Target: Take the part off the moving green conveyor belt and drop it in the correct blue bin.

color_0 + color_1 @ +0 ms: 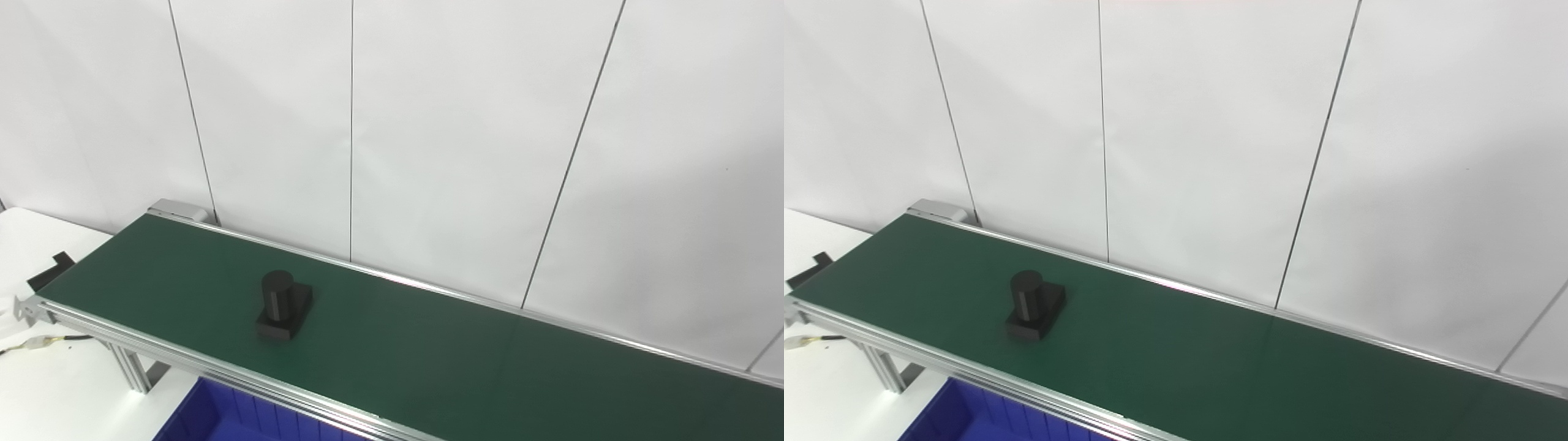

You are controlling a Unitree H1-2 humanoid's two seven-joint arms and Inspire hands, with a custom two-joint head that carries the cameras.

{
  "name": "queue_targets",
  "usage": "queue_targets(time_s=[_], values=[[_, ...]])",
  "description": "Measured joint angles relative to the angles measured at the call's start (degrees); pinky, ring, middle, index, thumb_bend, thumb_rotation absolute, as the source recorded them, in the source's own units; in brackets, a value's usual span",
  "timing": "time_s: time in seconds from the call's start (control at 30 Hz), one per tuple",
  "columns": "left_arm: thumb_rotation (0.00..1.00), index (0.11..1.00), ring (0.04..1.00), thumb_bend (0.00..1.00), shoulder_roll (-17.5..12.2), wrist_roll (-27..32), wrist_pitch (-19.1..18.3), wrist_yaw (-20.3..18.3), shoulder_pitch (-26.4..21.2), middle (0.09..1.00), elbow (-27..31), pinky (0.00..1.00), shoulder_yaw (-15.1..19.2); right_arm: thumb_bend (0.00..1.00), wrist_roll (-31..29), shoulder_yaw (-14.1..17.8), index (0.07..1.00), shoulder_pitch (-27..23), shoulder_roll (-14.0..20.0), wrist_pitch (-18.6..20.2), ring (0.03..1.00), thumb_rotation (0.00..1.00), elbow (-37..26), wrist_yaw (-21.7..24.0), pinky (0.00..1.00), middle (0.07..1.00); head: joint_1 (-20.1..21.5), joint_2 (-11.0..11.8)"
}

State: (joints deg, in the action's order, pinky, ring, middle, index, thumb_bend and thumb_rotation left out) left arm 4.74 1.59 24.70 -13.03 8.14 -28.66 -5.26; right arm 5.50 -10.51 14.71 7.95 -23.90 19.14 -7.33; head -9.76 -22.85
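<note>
A black part [283,305], a flat block with an upright cylinder on it, sits on the green conveyor belt [429,349] toward its left end; it also shows in the right eye view [1034,305]. A blue bin [220,416] shows partly below the belt's near edge at the bottom left. Neither hand is in view.
The belt has an aluminium frame [184,358] and a leg [131,370] standing on a white table [37,245]. A cable with a connector [37,343] lies on the table at left. A white panelled wall [429,122] stands right behind the belt.
</note>
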Motion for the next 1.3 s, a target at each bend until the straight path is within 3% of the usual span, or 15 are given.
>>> queue_targets(time_s=[0.7, 1.3], values=[[0.00, 0.666, 0.657, 0.85, -0.8, 1.2, 0.0, -1.1, 0.7, 0.673, 1.4, 0.64, 0.8, 0.65, 2.0, -1.8, 0.814, 1.0, -0.7, 0.0, 0.745, 0.00, -1.9, -2.4, 0.60, 0.807, 6.9, -3.4], [0.00, 0.711, 0.707, 0.71, -2.1, 3.2, 0.0, -2.8, 0.7, 0.723, 1.6, 0.70, 1.1, 0.71, 3.5, -3.0, 0.809, 1.1, -1.3, 0.0, 0.748, 0.00, -3.4, -3.8, 0.63, 0.804, 12.9, -6.3]])
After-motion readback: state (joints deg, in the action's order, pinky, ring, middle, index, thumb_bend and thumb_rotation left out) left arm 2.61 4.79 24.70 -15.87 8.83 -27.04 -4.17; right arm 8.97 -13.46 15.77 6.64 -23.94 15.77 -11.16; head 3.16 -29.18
